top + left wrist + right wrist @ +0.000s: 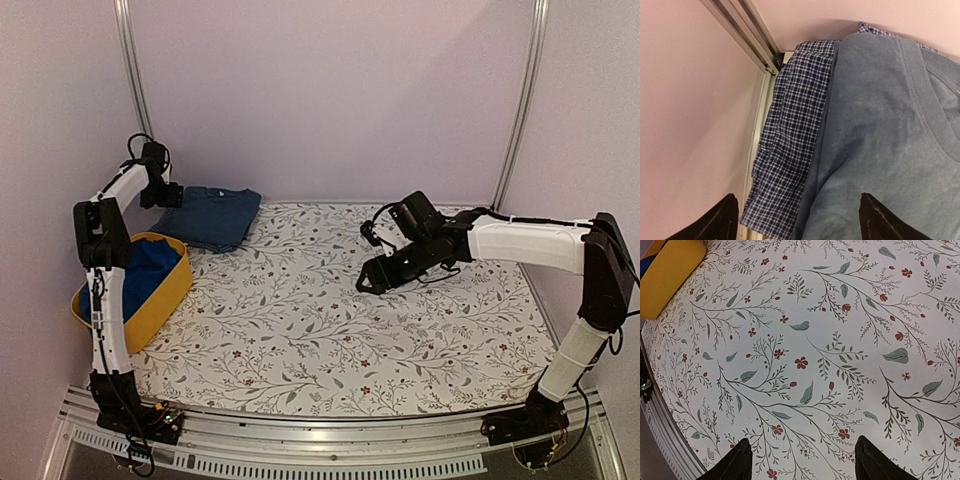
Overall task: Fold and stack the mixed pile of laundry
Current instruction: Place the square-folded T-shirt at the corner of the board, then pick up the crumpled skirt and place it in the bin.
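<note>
At far left, the tub (165, 300) holds 1 royal-blue piece (150, 268), bunched and not yet folded. Just beyond it my left gripper (797, 202) hangs over the stack in the back corner, jaws wide with nothing between them. The stack is 2 folded pieces, a grey-blue tee (875, 140) on a checked shirt (790, 135). Out right, my right gripper (801, 447) hovers spread and empty over the floral table (300, 330). I judge the tub piece light, limp and slump-prone, so I'd pinch a hem or shoulder edge, not the bunched middle.
</note>
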Available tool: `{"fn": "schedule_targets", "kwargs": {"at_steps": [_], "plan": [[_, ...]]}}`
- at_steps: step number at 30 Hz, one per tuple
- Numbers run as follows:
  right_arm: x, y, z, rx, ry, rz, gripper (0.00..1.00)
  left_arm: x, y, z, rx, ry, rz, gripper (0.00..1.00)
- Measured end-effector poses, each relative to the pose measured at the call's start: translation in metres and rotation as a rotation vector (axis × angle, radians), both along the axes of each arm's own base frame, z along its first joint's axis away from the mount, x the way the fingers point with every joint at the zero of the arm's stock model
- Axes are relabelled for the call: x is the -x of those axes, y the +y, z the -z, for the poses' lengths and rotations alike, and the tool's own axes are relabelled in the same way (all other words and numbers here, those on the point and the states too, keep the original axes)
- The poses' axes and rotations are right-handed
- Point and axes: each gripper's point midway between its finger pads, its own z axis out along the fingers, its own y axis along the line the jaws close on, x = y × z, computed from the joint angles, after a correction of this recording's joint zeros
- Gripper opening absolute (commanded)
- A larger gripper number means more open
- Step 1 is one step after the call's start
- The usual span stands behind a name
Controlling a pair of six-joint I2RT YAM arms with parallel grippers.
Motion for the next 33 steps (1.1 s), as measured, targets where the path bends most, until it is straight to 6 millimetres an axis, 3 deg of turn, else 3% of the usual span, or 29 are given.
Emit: {"fn": "schedule_targets", "kwargs": {"at_steps": [4, 7, 9, 13, 16, 18, 20, 26, 28, 30, 33], "plan": [[-0.006, -0.001, -0.005, -0.006, -0.012, 0.007, 0.72, 0.013, 0.001, -0.038, 0.022, -0.06, -0.052, 0.99], [-0.014, -0.007, -0.007, -0.005, -0.023, 0.025, 0.74, 0.031, -0.007, -0.092, 0.071, -0.154, -0.063, 1.0], [-0.02, -0.013, -0.007, -0.003, -0.025, 0.04, 0.76, 0.049, -0.016, -0.139, 0.11, -0.243, -0.048, 1.0], [-0.037, -0.033, -0.009, 0.002, -0.04, 0.087, 0.8, 0.102, -0.039, -0.225, 0.196, -0.417, 0.004, 1.0], [-0.049, -0.048, -0.017, -0.002, -0.064, 0.123, 0.82, 0.144, -0.052, -0.25, 0.264, -0.472, 0.016, 1.0], [-0.056, -0.058, -0.028, -0.01, -0.091, 0.144, 0.84, 0.17, -0.059, -0.241, 0.311, -0.452, -0.002, 1.0], [-0.06, -0.067, -0.038, -0.02, -0.113, 0.163, 0.85, 0.192, -0.062, -0.211, 0.357, -0.388, -0.046, 1.0], [-0.058, -0.087, -0.054, -0.044, -0.15, 0.201, 0.86, 0.264, -0.062, -0.061, 0.453, -0.034, -0.276, 1.0], [-0.054, -0.092, -0.052, -0.043, -0.142, 0.205, 0.86, 0.284, -0.057, -0.025, 0.46, 0.048, -0.353, 1.0], [-0.048, -0.095, -0.046, -0.041, -0.127, 0.206, 0.86, 0.294, -0.048, -0.005, 0.454, 0.089, -0.422, 1.0], [-0.043, -0.096, -0.041, -0.04, -0.11, 0.205, 0.86, 0.288, -0.035, 0.013, 0.441, 0.1, -0.485, 1.0]]}}
